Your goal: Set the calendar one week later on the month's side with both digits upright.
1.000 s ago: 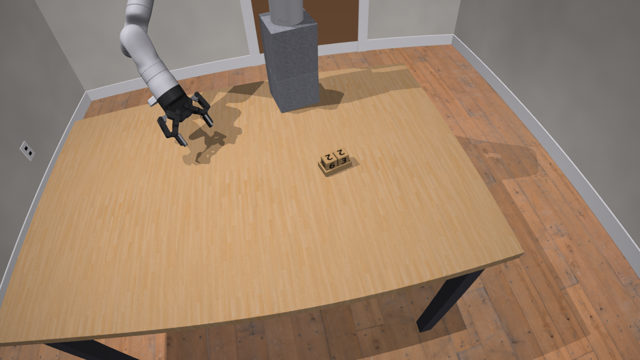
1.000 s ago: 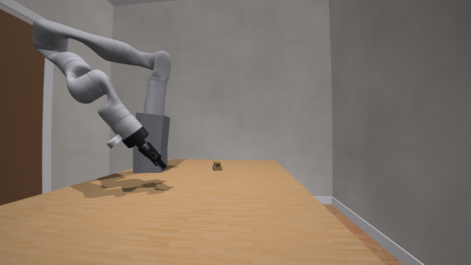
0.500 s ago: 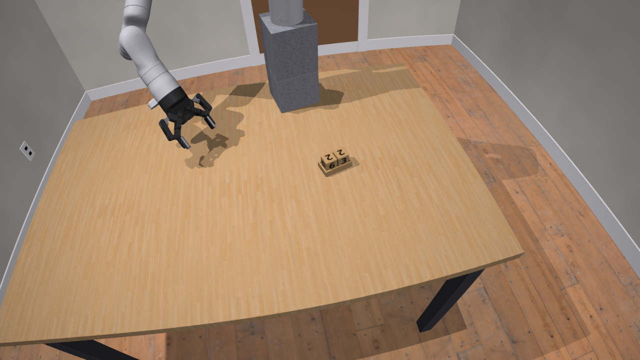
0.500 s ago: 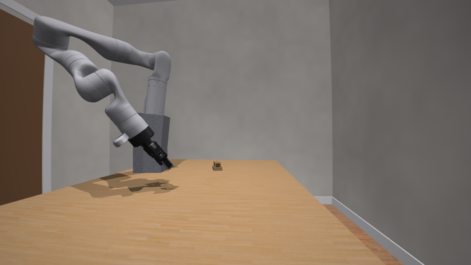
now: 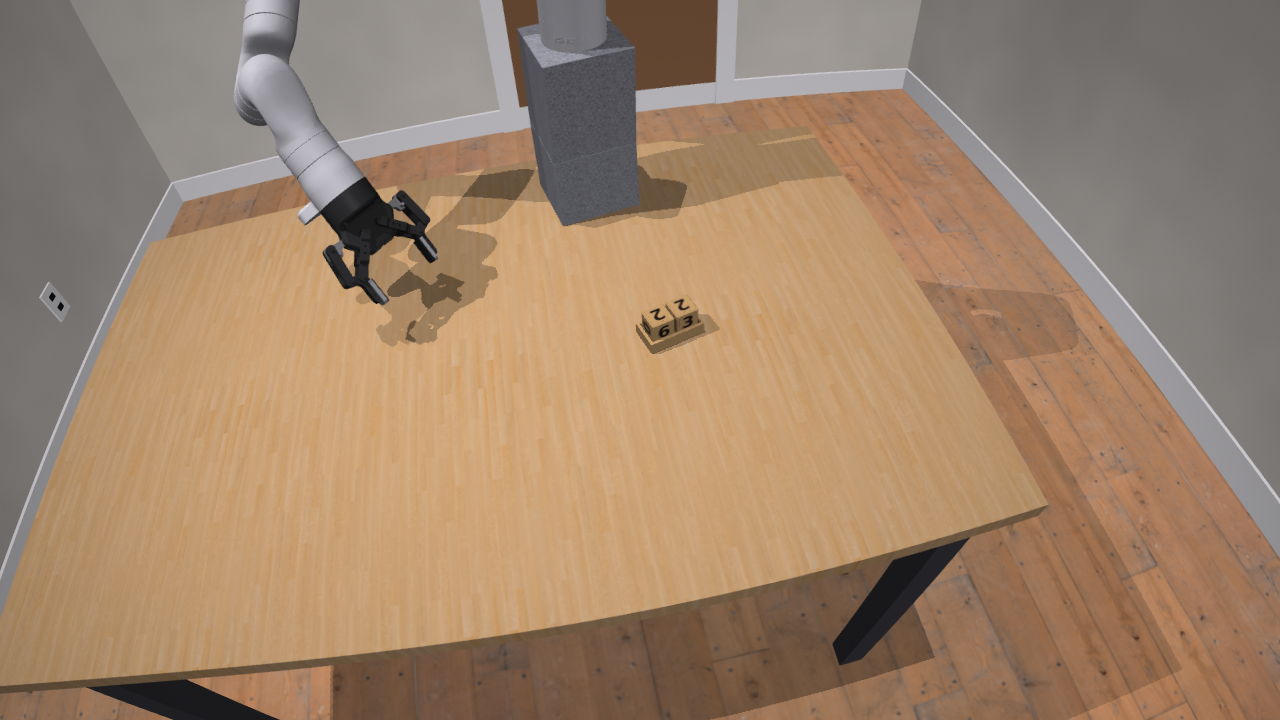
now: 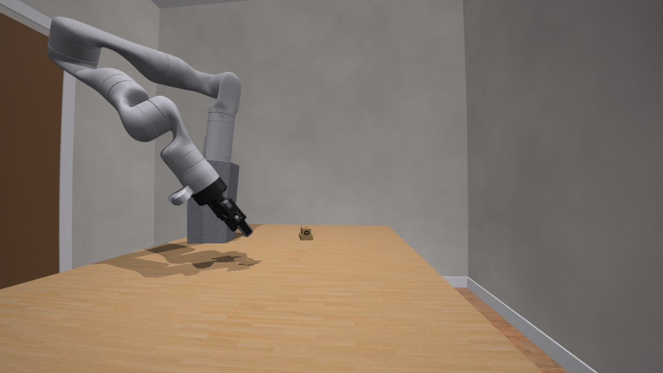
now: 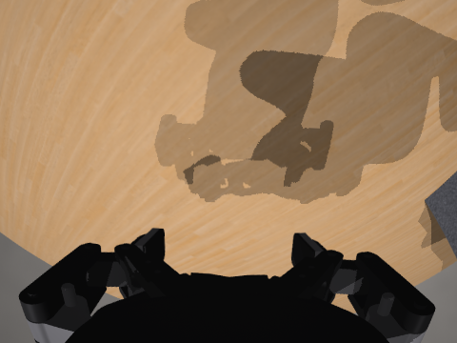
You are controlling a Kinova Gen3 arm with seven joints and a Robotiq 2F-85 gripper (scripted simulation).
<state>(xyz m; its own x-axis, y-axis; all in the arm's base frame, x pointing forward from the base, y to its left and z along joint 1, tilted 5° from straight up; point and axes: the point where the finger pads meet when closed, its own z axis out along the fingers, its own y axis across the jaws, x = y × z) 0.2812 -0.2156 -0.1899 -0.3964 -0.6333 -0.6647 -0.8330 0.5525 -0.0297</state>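
Observation:
Two small wooden cubes stand side by side in a low wooden tray right of the table's middle. The left cube shows a 6 on its near side and an upside-down 2 on top. The right cube shows a 3 on its near side and an upside-down 2 on top. In the exterior view the calendar is small and far, with a 0 on the side facing that camera. My gripper is open and empty, tilted above the table's far left part, far from the cubes. The wrist view shows table and shadows.
The grey pedestal that carries the arm stands at the table's back edge. Its corner shows at the right edge of the wrist view. The wooden table is wide.

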